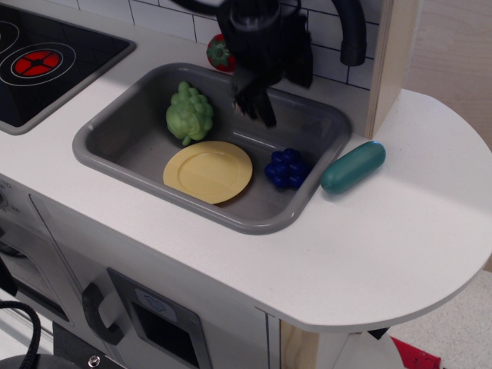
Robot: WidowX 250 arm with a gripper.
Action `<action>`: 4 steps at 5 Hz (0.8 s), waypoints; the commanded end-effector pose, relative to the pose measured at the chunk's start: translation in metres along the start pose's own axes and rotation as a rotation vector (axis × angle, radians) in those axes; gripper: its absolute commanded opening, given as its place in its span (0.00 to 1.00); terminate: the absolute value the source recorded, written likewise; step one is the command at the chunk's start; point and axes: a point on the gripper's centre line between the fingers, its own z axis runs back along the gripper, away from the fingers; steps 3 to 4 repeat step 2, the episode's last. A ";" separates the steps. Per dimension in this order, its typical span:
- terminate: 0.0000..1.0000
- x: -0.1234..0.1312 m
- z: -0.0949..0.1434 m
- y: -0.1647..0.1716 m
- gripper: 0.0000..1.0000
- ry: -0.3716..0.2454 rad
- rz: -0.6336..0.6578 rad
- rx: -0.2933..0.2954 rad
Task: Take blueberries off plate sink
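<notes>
Counts first: 1 sink, grey, set in white counter. Inside it 3 things: 1 yellow plate, 1 bunch of blueberries, 1 bumpy green veg.

Blueberries sit on the sink floor, just right of the plate, off it; edge looks very close to the plate rim, cannot tell if touching. They're near the sink's right wall. Plate is bare on top, lies flat toward the front of the sink. Green veg is at the back-left, just behind the plate, close to its rim.

1 gripper, black, hangs above the back of the sink, up and left of the blueberries, well clear of them. Holds nothing. Fingers point down, dark and bunched together; cannot tell if parted or closed from this angle.

Around: 1 red round thing w/ green top on the counter behind the sink, partly hidden by the arm. 1 teal oblong thing on the counter right of the sink, just beside the rim. 1 black stovetop w/ red ring at far left. 1 dark curved faucet at back right. Wood post beside it. Arm blocks part of the tiled back wall.
</notes>
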 end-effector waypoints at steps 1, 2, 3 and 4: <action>0.00 0.015 0.037 -0.012 1.00 -0.018 0.005 -0.058; 1.00 0.015 0.037 -0.012 1.00 -0.018 0.005 -0.058; 1.00 0.015 0.037 -0.012 1.00 -0.018 0.005 -0.058; 1.00 0.015 0.037 -0.012 1.00 -0.018 0.005 -0.058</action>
